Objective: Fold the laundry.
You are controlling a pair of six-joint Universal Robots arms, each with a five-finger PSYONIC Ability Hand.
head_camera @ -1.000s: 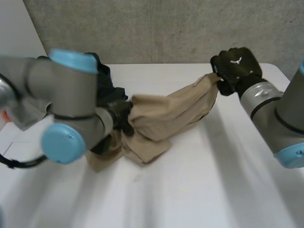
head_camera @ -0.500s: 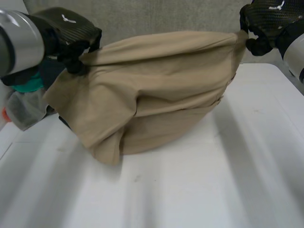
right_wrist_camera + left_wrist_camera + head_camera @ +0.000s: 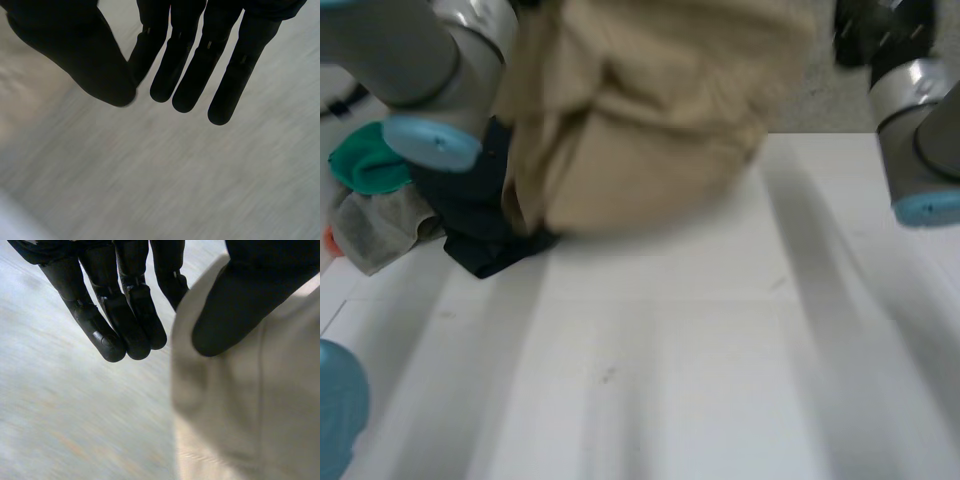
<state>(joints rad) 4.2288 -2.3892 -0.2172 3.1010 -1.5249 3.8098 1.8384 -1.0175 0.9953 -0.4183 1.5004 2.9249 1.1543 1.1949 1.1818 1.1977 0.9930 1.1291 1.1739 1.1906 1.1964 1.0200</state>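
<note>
Tan garment: soft, light, droops. Left hand pinches its edge; right hand's hold you cannot tell. Take corners.

White table before a grey concrete wall.

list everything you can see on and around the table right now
tan garment: one, tan, held up over the table's far side
dark garment: one, navy, on the table under the tan garment's left part
green garment: one, green, at the table's left edge
grey garment: one, grey, just in front of the green garment
table: one, white
left hand: one, black, thumb pinching the tan garment's edge
right hand: one, black, raised by the tan garment's right end
left arm, right arm: two, grey, light-blue caps
</note>
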